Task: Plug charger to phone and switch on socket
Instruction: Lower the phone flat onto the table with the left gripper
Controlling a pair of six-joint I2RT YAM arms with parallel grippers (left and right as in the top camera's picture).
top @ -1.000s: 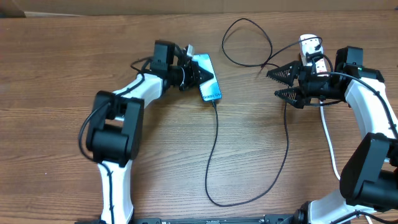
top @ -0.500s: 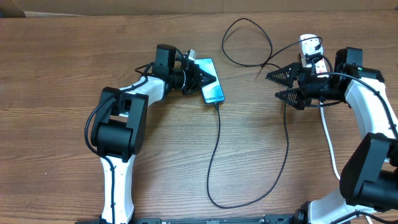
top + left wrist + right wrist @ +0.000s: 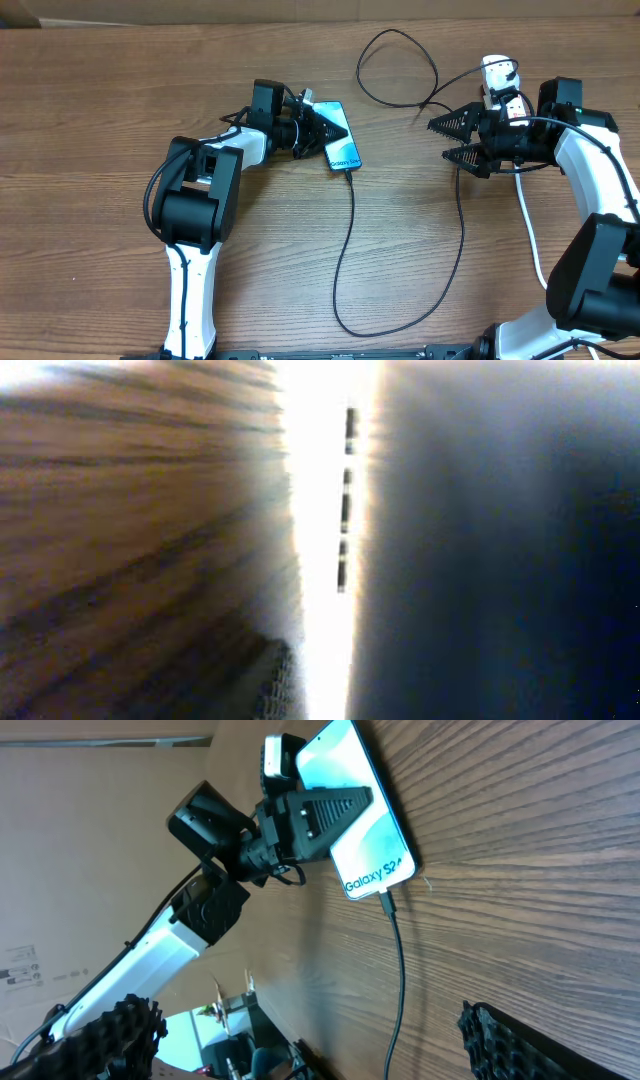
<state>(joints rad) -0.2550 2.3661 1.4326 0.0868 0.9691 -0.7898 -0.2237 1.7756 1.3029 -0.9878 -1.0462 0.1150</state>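
My left tool sits over the phone, I guess to steady it; can't tell if it's gripping. The charger tip meets the phone's lower end. Right of the phone, my right tool gapes empty beside the socket.

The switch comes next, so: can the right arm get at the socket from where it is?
Probably yes. The socket lies right by the arm's wrist, its head end uncovered; but the open right tool points away from it, so the arm would have to pull back and turn.
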